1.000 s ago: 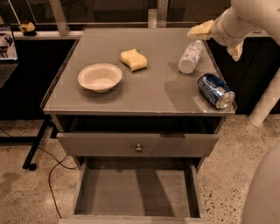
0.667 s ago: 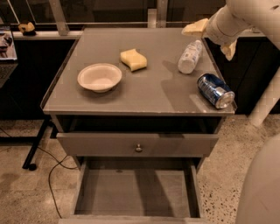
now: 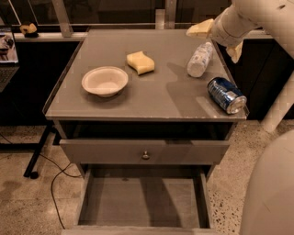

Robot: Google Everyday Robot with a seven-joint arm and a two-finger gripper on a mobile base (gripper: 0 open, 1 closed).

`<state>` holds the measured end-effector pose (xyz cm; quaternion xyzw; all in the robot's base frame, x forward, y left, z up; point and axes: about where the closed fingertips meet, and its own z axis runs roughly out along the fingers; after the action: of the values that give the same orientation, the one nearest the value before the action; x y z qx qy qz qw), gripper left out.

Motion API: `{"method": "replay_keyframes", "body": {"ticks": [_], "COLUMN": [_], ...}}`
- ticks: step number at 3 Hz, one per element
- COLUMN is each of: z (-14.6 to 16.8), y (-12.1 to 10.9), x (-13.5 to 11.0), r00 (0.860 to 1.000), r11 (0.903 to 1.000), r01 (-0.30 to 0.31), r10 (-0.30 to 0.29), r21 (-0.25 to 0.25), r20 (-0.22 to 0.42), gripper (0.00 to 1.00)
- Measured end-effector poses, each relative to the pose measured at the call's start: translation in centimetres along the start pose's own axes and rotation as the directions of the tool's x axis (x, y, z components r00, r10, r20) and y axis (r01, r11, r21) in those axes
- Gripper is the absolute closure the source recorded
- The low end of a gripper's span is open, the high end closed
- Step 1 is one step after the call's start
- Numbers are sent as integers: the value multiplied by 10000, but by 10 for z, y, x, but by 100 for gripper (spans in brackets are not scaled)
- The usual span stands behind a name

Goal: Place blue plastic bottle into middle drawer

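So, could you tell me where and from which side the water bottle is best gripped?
Probably around its middle, from above: the bottle lies on its side on the cabinet, its round body's flanks clear. The open gripper hovers by its far end.

My arm (image 3: pixel 264 13) comes in from the upper right corner, pale and thick. At its end my gripper (image 3: pixel 216 40) hangs in the upper right of the view, turned to the left and downward. Its two yellowish fingers (image 3: pixel 200 28) stand wide apart. A rounded pale part of my body (image 3: pixel 271 193) fills the lower right corner.
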<state>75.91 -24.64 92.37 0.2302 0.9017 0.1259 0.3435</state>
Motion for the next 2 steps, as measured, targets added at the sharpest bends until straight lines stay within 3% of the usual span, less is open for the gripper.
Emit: {"method": "replay_keyframes", "body": {"ticks": [2], "z": [17], "y": [4], "x": [8], "r00": [9997], "r11": [9997], "r01": [-14], "r10": [21], "r21": [234], "r20": [-264], "gripper": [0]}}
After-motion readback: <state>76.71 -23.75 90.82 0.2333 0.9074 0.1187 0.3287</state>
